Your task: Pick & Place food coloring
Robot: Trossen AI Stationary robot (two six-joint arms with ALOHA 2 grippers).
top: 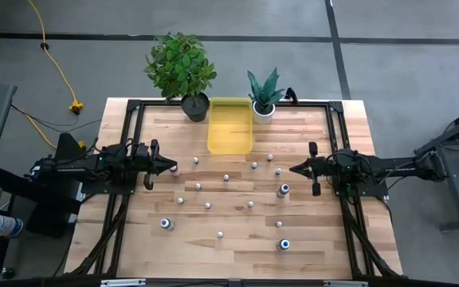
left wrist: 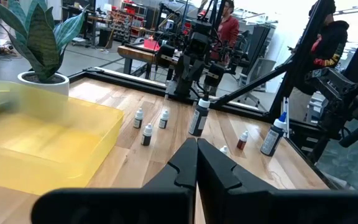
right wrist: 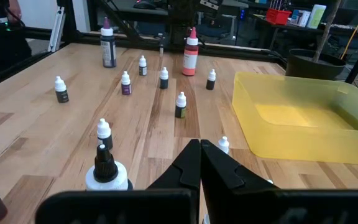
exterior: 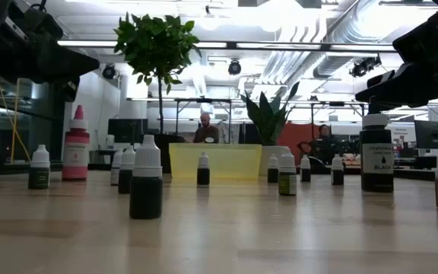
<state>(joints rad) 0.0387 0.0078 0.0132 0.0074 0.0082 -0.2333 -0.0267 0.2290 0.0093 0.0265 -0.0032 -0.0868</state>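
Note:
Several tiny food coloring bottles (top: 225, 177) stand upright on their bases across the wooden table, most of them dark with pale caps. A few larger dark ones (top: 284, 190) stand among them, and a pink one (exterior: 75, 148) stands near the left arm. My left gripper (top: 170, 166) hovers shut at the table's left side, beside the pink bottle (top: 175, 170). My right gripper (top: 293, 169) hovers shut at the right side, near a large dark bottle (right wrist: 106, 168). In both wrist views the fingertips (left wrist: 196, 146) (right wrist: 200, 146) meet with nothing between them.
A yellow translucent tray (top: 229, 125) lies at the table's far middle, between a bushy plant in a dark pot (top: 183, 72) and a spiky plant in a white pot (top: 264, 96). A black frame (top: 337, 119) runs along the table's edges. People stand in the room beyond.

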